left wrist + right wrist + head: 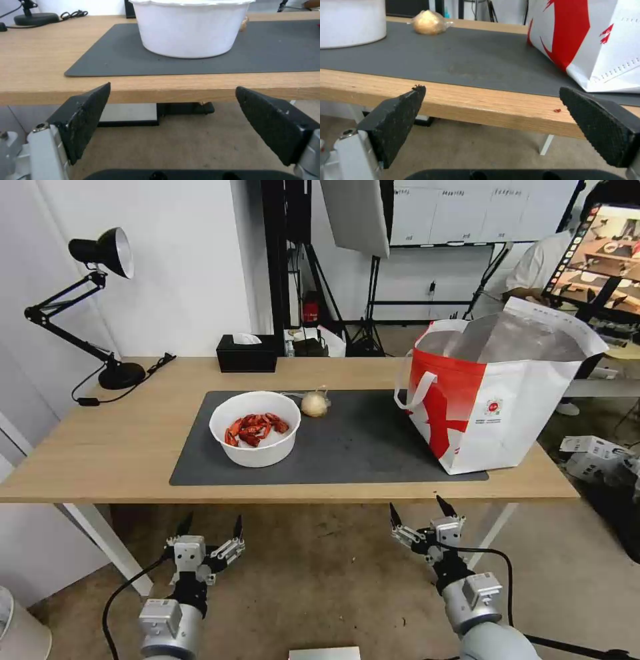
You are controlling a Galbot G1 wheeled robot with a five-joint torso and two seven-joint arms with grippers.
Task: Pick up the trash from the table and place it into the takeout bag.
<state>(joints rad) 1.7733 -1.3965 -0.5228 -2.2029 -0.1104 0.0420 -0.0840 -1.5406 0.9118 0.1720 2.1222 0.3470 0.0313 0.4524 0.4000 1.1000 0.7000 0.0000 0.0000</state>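
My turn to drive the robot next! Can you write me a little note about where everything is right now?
Left gripper: open, empty, below the table's front edge, facing the bowl.
Right gripper: open, empty, below the edge, near the bag.
Bowl of red shells and wrapped ball sit on the mat. Bag stands open on the mat's right end.
Done: nothing visibly bagged; inside hidden.
Left: bowl and ball into the bag.

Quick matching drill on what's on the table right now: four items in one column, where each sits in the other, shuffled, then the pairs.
1. white bowl of red shells
2. beige wrapped ball
3. takeout bag
4. black tissue box

A. far edge of the table, off the mat
B. right end of the mat
C. left part of the mat
D. just behind the bowl's right side

Pairs: 1-C, 2-D, 3-B, 4-A
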